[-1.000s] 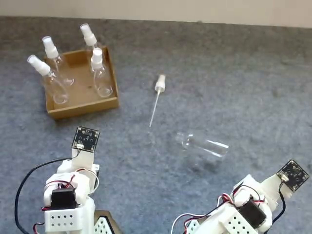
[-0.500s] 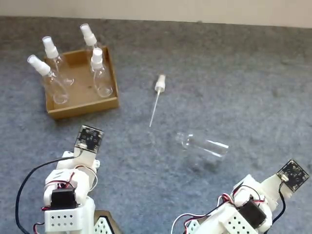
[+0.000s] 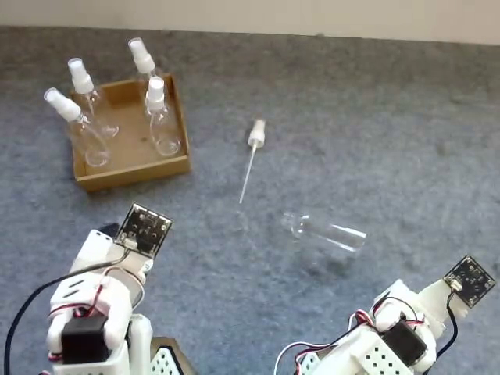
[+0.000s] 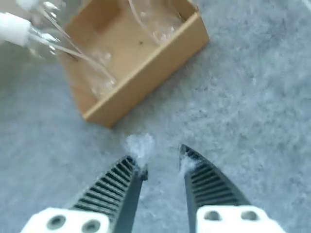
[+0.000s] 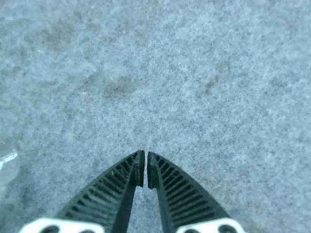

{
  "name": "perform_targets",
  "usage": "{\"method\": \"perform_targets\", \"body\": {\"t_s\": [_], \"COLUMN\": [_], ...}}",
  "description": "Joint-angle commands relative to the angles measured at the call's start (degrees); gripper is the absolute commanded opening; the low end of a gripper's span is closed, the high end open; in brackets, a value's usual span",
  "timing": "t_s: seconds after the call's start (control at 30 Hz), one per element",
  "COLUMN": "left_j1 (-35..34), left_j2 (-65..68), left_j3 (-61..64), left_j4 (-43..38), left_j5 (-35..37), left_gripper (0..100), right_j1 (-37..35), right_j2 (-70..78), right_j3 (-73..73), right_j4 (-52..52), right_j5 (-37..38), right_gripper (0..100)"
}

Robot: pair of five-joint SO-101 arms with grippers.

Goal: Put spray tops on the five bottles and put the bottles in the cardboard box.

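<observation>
The cardboard box [image 3: 133,173] sits at the far left of the grey carpet and holds several clear bottles [image 3: 162,125] with white spray tops on. One bare clear bottle [image 3: 326,233] lies on its side mid-table. A loose spray top [image 3: 255,134] with its long tube lies just beyond it. My left gripper [image 4: 162,162] is open over the carpet a little short of the box's near wall [image 4: 146,73], nothing between its fingers. My right gripper [image 5: 145,159] is shut on nothing above bare carpet, with the lying bottle's edge [image 5: 7,165] off to one side.
The left arm [image 3: 98,293] stands at the near left and the right arm [image 3: 406,332] at the near right. Grey carpet covers the table, and a pale wall [image 3: 312,16] bounds the far edge.
The left arm has risen and shifted slightly, its wrist tilting toward the right. The right arm, bottle and spray top have not moved.
</observation>
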Motion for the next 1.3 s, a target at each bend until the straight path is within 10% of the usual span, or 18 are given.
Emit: {"method": "perform_targets", "body": {"t_s": [0.0,0.57,0.8,1.27], "left_j1": [0.3,3.6,9.0,30.0], "left_j2": [0.2,0.9,21.1,72.8], "left_j3": [-6.6,-7.6,-20.4,-53.8], "left_j4": [0.7,0.3,0.7,8.4], "left_j5": [-4.5,-10.5,-9.9,23.6], "left_gripper": [9,10,13,17], "right_j1": [0.7,0.7,0.7,0.7], "right_j2": [-0.7,-0.7,-0.7,-0.7], "right_j3": [6.7,6.7,6.7,6.7], "right_j4": [0.2,0.2,0.2,0.2], "right_j5": [-0.2,-0.2,-0.2,-0.2], "right_gripper": [1.2,1.2,1.2,1.2]}}
